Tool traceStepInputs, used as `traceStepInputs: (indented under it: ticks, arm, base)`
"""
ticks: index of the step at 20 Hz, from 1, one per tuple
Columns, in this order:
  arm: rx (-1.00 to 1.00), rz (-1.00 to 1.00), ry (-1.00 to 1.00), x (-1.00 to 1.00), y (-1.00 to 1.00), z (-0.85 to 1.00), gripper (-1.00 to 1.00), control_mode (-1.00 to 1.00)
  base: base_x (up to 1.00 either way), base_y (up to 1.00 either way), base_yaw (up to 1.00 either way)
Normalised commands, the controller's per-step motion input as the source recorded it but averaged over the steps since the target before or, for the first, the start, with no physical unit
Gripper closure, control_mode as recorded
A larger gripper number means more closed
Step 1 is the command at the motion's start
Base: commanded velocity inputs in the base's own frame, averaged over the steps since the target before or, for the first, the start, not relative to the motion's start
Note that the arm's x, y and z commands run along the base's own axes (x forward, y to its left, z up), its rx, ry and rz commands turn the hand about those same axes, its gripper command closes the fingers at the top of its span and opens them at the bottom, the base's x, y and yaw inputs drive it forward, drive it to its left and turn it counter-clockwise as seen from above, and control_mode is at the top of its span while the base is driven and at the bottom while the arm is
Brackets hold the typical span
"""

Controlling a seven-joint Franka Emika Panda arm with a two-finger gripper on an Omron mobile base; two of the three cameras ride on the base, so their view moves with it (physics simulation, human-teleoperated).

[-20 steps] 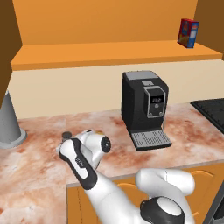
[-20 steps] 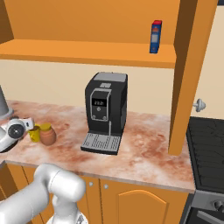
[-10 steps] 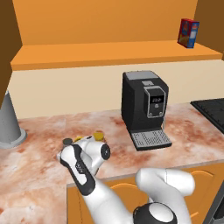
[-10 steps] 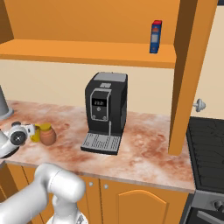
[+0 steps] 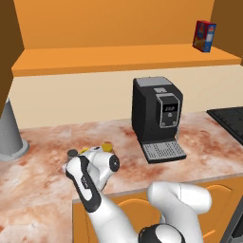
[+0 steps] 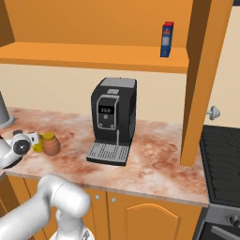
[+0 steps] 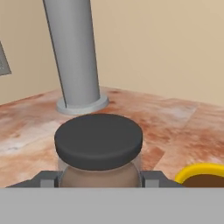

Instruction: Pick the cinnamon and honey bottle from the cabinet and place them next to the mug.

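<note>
Cinnamon, the slim grey-brown cylindrical shaker with a dark cap (image 7: 99, 141), sits between the 2 dark fingertips of my two-finger gripper (image 7: 99, 177), which press on either side of its body; I read the gripper as clamped on it. In the hand view the cap shows above the body, so the shaker's long axis runs mostly across the camera's line of sight. In the left base view the dark cap (image 5: 72, 153) shows at the far-left tip of the hand, low over the marbled pink-brown stone counter (image 5: 42, 190). The small yellow mug with a dark inside (image 7: 202, 176) lies just right of the shaker in the hand view. The squat terracotta-brown honey jar with an orange-yellow lid (image 6: 50, 144) already stands on the counter near the hand. The orange wooden wall cabinet shelf (image 5: 118, 58) carries 1 red and blue box (image 5: 204, 35) at its far right. By my judgement the coming move is a short descent and release, shaker upright, beside the mug.
</note>
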Motion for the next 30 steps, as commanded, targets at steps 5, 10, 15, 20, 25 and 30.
traceStepInputs:
  ticks: [5,10,15,20,25,30]
  arm:
    - [0.00,0.00,0.00,0.02,0.00,-0.06,1.00,-1.00]
    - [0.00,0.00,0.00,-0.02,0.00,-0.02,-1.00,-1.00]
    - [0.00,0.00,-0.02,-0.10,0.00,0.00,-1.00,-1.00]
    - [0.00,0.00,-0.03,-0.27,0.00,0.12,-1.00,-1.00]
    - [0.00,0.00,-0.10,-0.47,0.00,0.49,-1.00,-1.00]
    - [0.00,-0.01,-0.14,-0.58,0.00,0.66,-1.00,-1.00]
  base:
    - [0.00,0.00,0.00]
    - [0.00,0.00,0.00]
    - [0.00,0.00,0.00]
    - [0.00,0.00,0.00]
    - [0.00,0.00,0.00]
    - [0.00,0.00,0.00]
